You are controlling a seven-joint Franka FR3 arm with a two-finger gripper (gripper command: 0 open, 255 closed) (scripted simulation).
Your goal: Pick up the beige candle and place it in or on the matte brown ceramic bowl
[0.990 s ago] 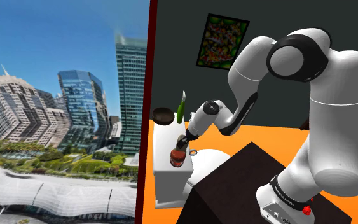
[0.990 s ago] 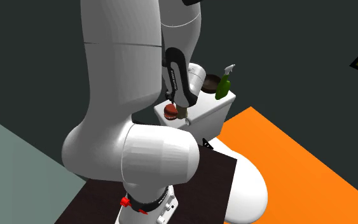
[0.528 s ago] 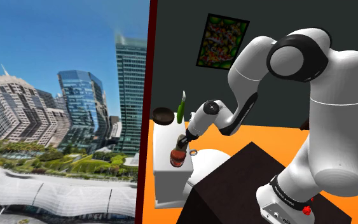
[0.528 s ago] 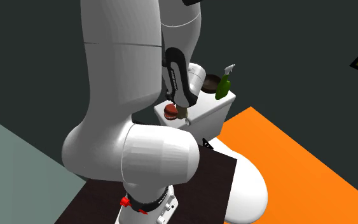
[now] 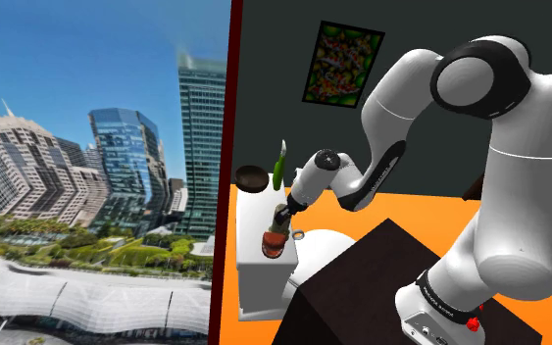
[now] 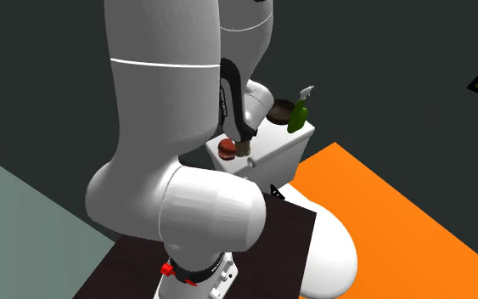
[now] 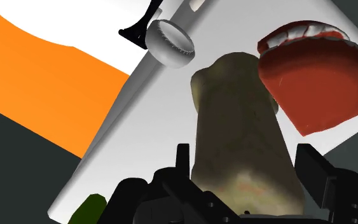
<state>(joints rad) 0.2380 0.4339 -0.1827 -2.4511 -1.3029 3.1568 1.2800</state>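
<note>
Wrist view: the gripper (image 7: 246, 164) has its two black fingers closed against opposite sides of the beige candle (image 7: 241, 121), which stands between them, gripped. Just beside the candle lies a red set of model teeth, apart from the fingers. Both are over the white toilet tank lid (image 7: 139, 133); a round silver knob sticks out at the tank's front edge. Whether the candle's base touches the lid cannot be told.

Shoulder view: the candle (image 5: 277, 231) hangs under the gripper (image 5: 282, 216) above the near end of the tank (image 5: 256, 279), with the red set of model teeth directly below it in that picture. The brown bowl (image 5: 251, 177) sits at the far end of the lid, well apart from the candle, with a green spray bottle (image 5: 278, 172) just beside it.

Second exterior view: the candle (image 6: 244, 149) is close to the red set of model teeth; the bowl (image 6: 281, 110) holds nothing visible.
</note>
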